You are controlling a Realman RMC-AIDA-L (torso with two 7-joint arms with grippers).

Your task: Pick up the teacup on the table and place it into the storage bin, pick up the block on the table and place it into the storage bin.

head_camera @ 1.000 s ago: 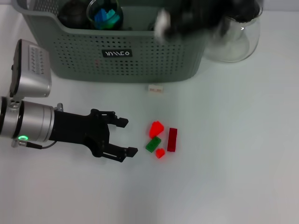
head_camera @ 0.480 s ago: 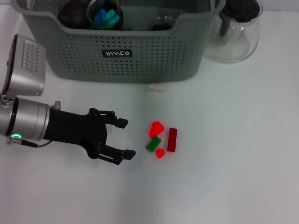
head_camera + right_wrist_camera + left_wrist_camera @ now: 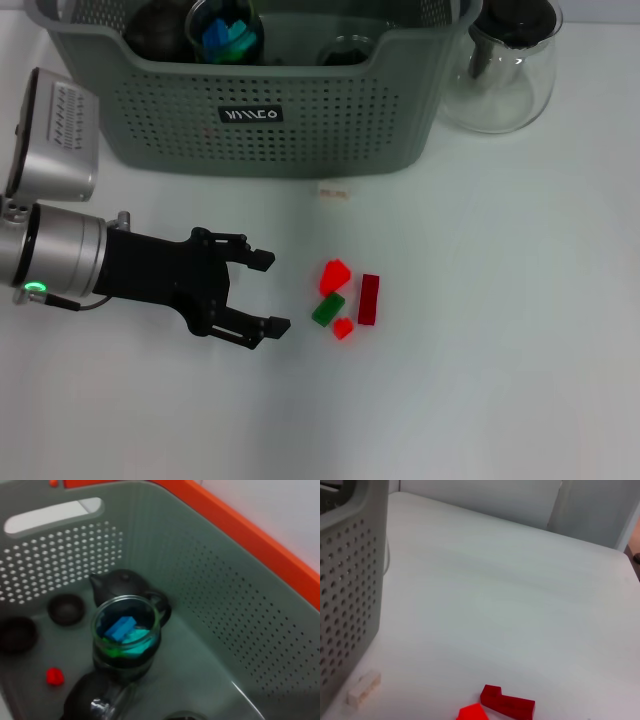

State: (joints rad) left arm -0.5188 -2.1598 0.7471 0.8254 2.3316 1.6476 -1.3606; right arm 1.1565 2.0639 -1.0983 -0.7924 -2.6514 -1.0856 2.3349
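Since one second ago, the dark blurred shape over the storage bin (image 3: 260,110) has gone from the head view; the left gripper (image 3: 258,293) is found almost where it was, shifted only slightly.

The left gripper is held low over the table (image 3: 480,330), fingers spread apart and empty, pointed toward 3 o'clock. The blocks (image 3: 346,297) lie at 3 o'clock from it, near but apart: two bright red pieces, a green piece and a dark red bar (image 3: 369,299), closely clustered, some apparently touching. The storage bin stands at 12 o'clock from the blocks. A clear glass teapot (image 3: 510,70) stands beside the bin.

The right gripper is not seen; its wrist camera looks down into the bin, where a glass cup (image 3: 126,635) with blue pieces and dark teaware rest.

The blocks are judged light, rigid and smooth. A grip across the narrow sides of one piece is advised; neighbouring pieces may be pushed.
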